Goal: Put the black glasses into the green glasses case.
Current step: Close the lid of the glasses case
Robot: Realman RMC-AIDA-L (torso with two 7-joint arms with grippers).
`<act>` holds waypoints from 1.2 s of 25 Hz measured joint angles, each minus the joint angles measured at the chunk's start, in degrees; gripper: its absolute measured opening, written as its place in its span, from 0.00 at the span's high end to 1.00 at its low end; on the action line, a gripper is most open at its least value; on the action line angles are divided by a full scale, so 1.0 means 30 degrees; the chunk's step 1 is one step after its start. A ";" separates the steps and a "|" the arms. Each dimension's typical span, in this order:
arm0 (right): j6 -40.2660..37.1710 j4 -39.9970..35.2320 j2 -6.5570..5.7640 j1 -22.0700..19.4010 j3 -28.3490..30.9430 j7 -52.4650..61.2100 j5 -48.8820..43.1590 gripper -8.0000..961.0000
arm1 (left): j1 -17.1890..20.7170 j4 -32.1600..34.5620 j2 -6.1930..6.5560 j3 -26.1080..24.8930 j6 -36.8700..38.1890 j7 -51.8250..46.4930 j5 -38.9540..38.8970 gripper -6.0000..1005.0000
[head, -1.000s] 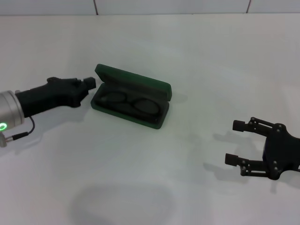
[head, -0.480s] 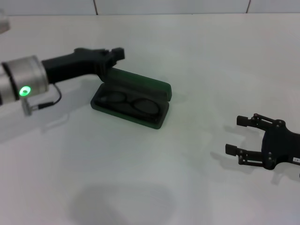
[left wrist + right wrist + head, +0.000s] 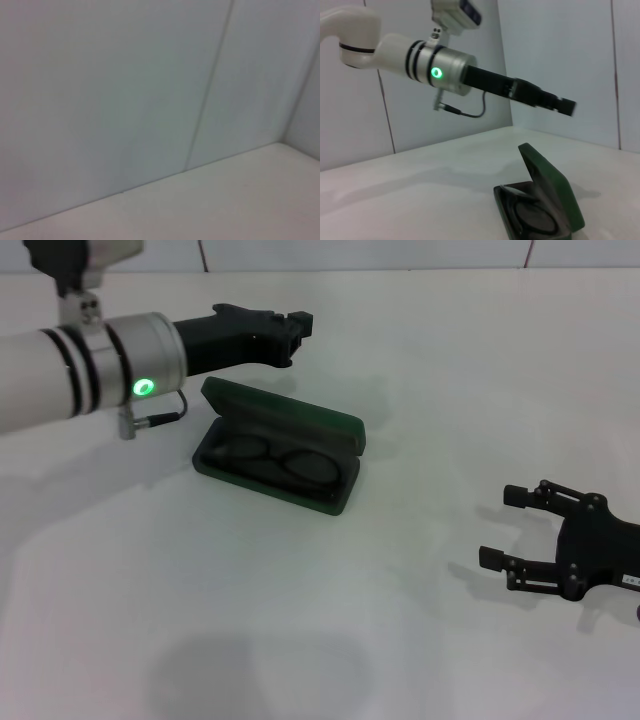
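- I see my left gripper raised above the surface, beyond the far side of the green glasses case and clear of it.
- That gripper grasps nothing; its fingers look drawn together at the tip, though I cannot tell for sure whether they are fully clenched.
- The green glasses case lies open just below and toward me from the left gripper's tip, its lid tilted up on the side nearer that gripper.
- The black glasses lie inside the case's lower half, lenses side by side, below the left gripper and well apart from it.
- In the right wrist view the same case stands open with the glasses in its tray, and the left gripper hangs in the air above the lid.
- My right gripper sits low over the surface, well off to the case's right, fingers spread and released, holding nothing.
- From the right gripper, the case lies far out ahead of its fingertips.
- The left wrist view shows only a pale wall and a strip of the surface.
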 joint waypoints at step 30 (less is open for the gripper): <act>-0.0036 0.0032 0.0027 0.0124 -0.0092 0.0000 -0.0028 0.12 | 0.0021 -0.2636 -0.0065 0.5941 -0.7410 0.3344 -0.5785 0.98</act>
